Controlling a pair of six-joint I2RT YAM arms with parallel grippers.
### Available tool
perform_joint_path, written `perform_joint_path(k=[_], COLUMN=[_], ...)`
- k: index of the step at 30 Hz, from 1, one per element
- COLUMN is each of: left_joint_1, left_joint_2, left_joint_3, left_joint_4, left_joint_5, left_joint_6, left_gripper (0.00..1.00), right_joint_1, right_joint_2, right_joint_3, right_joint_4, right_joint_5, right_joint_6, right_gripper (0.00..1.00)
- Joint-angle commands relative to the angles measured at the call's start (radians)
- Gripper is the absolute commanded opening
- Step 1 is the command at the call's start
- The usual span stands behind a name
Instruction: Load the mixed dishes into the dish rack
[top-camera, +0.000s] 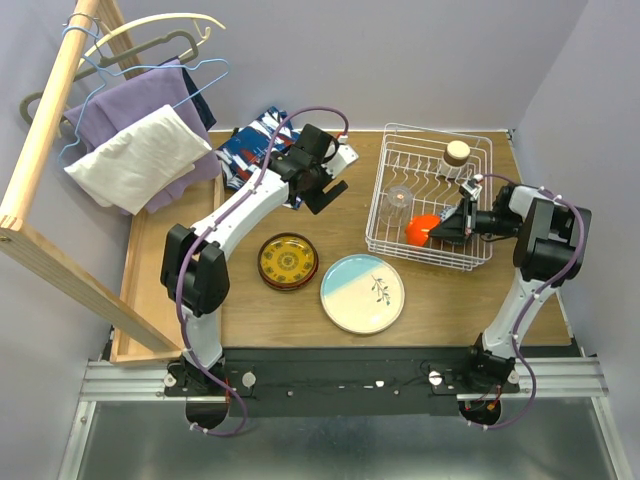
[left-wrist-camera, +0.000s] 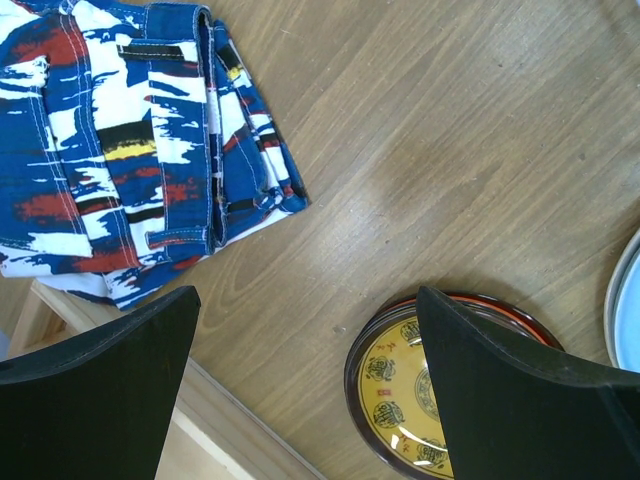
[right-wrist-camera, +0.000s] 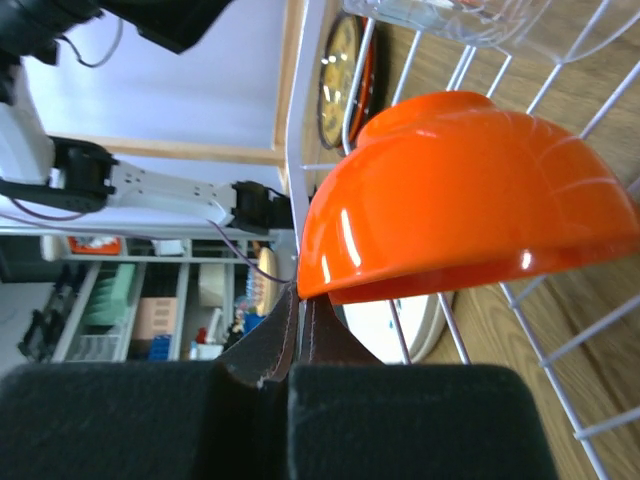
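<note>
Orange bowl (right-wrist-camera: 460, 190) tips on edge in the near-left corner of the dish rack (top-camera: 489, 190), its rim apparently pinched by the clenched right gripper (right-wrist-camera: 297, 300) for slotting between tines. The left gripper (left-wrist-camera: 307, 310), spread wide and empty, hovers by the dark red-yellow plate (left-wrist-camera: 385, 390), likely next.

The rack (top-camera: 430, 195) stands on the right of the table (top-camera: 470, 300), with the bowl (top-camera: 422, 229) in its near left corner, the glass (top-camera: 399, 197) behind that and a jar (top-camera: 457, 155) at the back. Left of the rack and nearer, the small plate (top-camera: 288, 261) lies left of the large plate (top-camera: 362, 292). The cloth (top-camera: 255, 150) lies behind them at the far edge.
</note>
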Motion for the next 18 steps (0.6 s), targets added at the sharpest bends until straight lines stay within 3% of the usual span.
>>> perform_joint_path(k=[1, 10, 13, 14, 18], left_joint_1=[0.002, 0.001, 0.002, 0.001, 0.001], left_joint_2=[0.016, 0.030, 0.028, 0.030, 0.039], left_joint_3=[0.001, 0.001, -0.003, -0.002, -0.001], left_joint_4=[-0.003, 0.003, 0.006, 0.007, 0.021], left_joint_5=[-0.003, 0.007, 0.010, 0.015, 0.032], left_joint_6=[0.000, -0.014, -0.011, -0.013, -0.025], left_gripper=[0.99, 0.99, 0.99, 0.99, 0.98], right_joint_1=[0.016, 0.016, 0.016, 0.016, 0.014], right_joint_2=[0.031, 0.062, 0.059, 0.057, 0.011], right_joint_3=[-0.038, -0.007, 0.016, 0.036, 0.084], right_joint_4=[-0.056, -0.056, -0.056, -0.056, -0.056], right_joint_5=[0.083, 0.155, 0.274, 0.311, 0.492], right_joint_6=[-0.052, -0.052, -0.039, -0.029, 0.021], right_gripper=[0.00, 0.01, 0.01, 0.08, 0.10])
